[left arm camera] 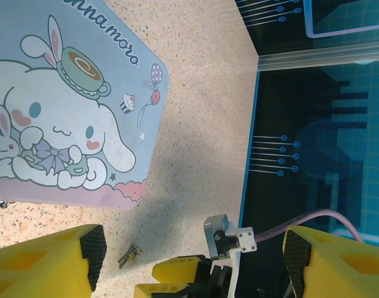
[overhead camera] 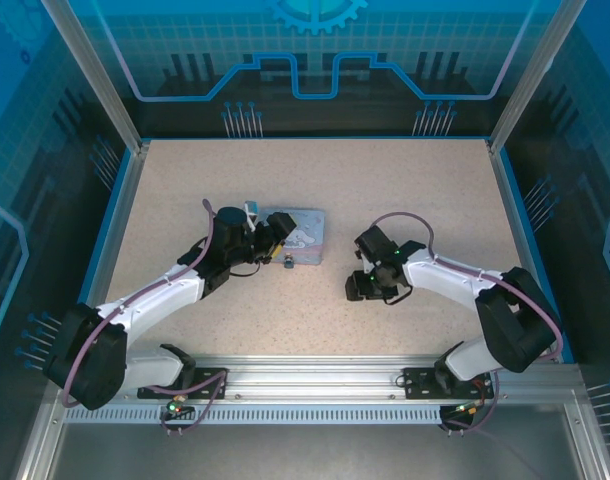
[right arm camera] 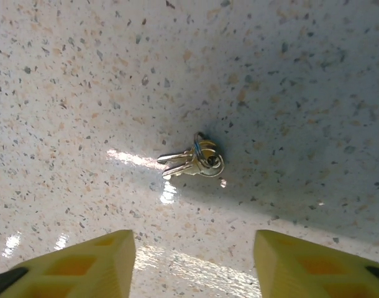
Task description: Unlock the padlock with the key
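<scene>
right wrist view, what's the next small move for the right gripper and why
Probably ease the right gripper forward and down over the key. The key lies flat on the table, ungrasped, a little ahead of the gap between the open jaws, so it likely needs centring there before any closing.

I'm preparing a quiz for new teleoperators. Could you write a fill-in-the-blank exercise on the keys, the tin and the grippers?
1. The keys lie loose on the speckled ___.
2. A metal ___ joins them.
3. The right gripper is above them with its jaws ___.
4. The tin beside the left gripper has a pale ___ lid.

Missing words: table; ring; open; blue.
</scene>
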Robot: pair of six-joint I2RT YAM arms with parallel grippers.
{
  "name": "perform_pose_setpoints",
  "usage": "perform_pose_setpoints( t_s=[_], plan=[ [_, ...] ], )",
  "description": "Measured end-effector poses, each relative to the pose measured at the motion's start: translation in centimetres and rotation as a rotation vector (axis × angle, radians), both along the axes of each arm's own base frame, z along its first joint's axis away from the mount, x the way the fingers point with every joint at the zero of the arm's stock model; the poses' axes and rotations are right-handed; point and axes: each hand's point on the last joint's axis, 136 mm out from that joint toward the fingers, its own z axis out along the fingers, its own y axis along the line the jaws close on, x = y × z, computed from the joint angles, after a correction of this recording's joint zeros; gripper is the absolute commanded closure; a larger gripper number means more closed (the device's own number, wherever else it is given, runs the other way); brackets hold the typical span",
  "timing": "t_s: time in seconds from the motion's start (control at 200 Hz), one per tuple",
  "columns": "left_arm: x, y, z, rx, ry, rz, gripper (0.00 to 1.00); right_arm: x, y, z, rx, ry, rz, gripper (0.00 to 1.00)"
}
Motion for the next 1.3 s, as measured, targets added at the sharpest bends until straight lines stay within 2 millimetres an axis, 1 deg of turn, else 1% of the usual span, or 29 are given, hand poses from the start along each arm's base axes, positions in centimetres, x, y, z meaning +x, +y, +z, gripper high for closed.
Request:
perform_pose_setpoints(
  t_s=[0.135, 0.27, 0.36, 0.475, 0.535, 0.665, 0.725, 0.795, 0.915, 0.95, 1.05, 1.156, 1.256, 1.301],
  plan=[
    [0.0, 0.0, 0.0, 0.000, 0.000, 0.000, 0.23, 1.0, 0.1, 0.2, -0.031, -0.012, 0.001, 0.44],
    [0.0, 0.0, -0.1, 0.001, 0.002, 0.000, 0.23, 2.4, 0.6, -0.2, -0.082, -0.028, 0.023, 0.45],
    [-0.1, 0.1, -0.3, 0.003, 0.007, 0.001, 0.22, 2.5, 0.7, -0.9, -0.118, -0.023, 0.044, 0.47],
    [-0.2, 0.1, -0.5, 0.005, 0.010, 0.000, 0.22, 2.3, 0.5, -1.9, -0.166, -0.010, 0.072, 0.52],
    [-0.2, 0.1, -0.6, 0.006, 0.011, 0.001, 0.22, 2.1, 0.4, -2.3, -0.195, -0.008, 0.090, 0.56],
    [-0.2, 0.1, -0.6, 0.006, 0.011, 0.001, 0.22, 2.0, 0.2, -2.3, -0.230, -0.024, 0.121, 0.70],
    [-0.2, 0.1, -0.6, 0.005, 0.011, 0.001, 0.22, 2.0, 0.2, -2.3, -0.233, -0.026, 0.128, 0.77],
    [-0.2, 0.1, -0.6, 0.005, 0.011, 0.001, 0.22, 2.0, 0.3, -2.3, -0.234, -0.026, 0.131, 0.82],
    [-0.2, 0.1, -0.5, 0.005, 0.011, 0.001, 0.22, 1.7, 0.3, -2.3, -0.227, -0.017, 0.134, 0.96],
    [-0.2, 0.1, -0.6, 0.005, 0.011, 0.001, 0.22, 1.5, 0.4, -2.2, -0.217, -0.013, 0.141, 1.00],
    [-0.2, 0.1, -0.6, 0.006, 0.011, 0.001, 0.22, 0.6, 0.7, -1.4, -0.170, -0.001, 0.160, 1.00],
    [-0.2, 0.1, -0.6, 0.005, 0.011, 0.001, 0.22, 0.1, 1.2, 0.2, -0.114, -0.018, 0.165, 1.00],
    [-0.2, 0.1, -0.5, 0.005, 0.011, 0.001, 0.22, 0.2, 1.1, 1.7, -0.066, -0.046, 0.144, 1.00],
    [-0.2, 0.1, -0.5, 0.005, 0.011, 0.001, 0.22, 0.7, 0.6, 2.3, -0.049, -0.056, 0.111, 0.99]
  ],
)
